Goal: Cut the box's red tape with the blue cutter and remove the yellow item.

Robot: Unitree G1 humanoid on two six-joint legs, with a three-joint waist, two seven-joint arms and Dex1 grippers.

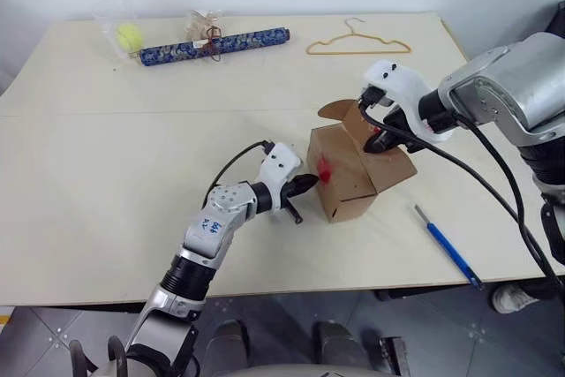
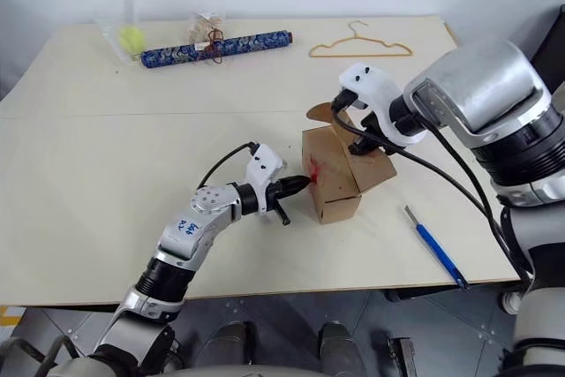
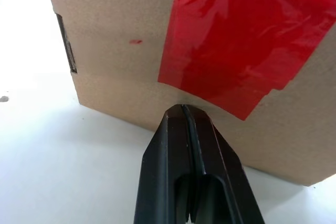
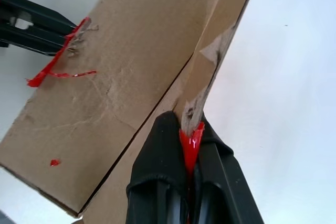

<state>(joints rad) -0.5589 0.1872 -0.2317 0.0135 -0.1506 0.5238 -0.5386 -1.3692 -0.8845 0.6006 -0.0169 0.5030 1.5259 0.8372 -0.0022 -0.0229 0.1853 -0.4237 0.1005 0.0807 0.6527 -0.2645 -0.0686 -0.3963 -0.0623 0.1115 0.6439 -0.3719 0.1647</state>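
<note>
One box [image 1: 353, 174] sits on the table [image 1: 115, 192], toward my right side, its flaps raised; I cannot see what is inside it. My right end effector [image 4: 191, 129] is clamped on the edge of one upturned flap [image 4: 220, 40], with a scrap of red pinched between the fingers alongside the cardboard. My left end effector [image 3: 184, 109] is closed, empty, its tip pressed against the box's side wall just under the red tape [image 3: 247, 40], which is wrinkled and torn at its upper edge. The one blue cutter [image 1: 448, 247] lies flat on the table, apart from the box on my right, its long axis running diagonally from the box side toward the near right table edge. Along the far edge lie one dark blue patterned roll [image 1: 214, 46], one yellow-green ball [image 1: 129, 36] in clear wrap, and one tan wire hanger [image 1: 357, 41].
</note>
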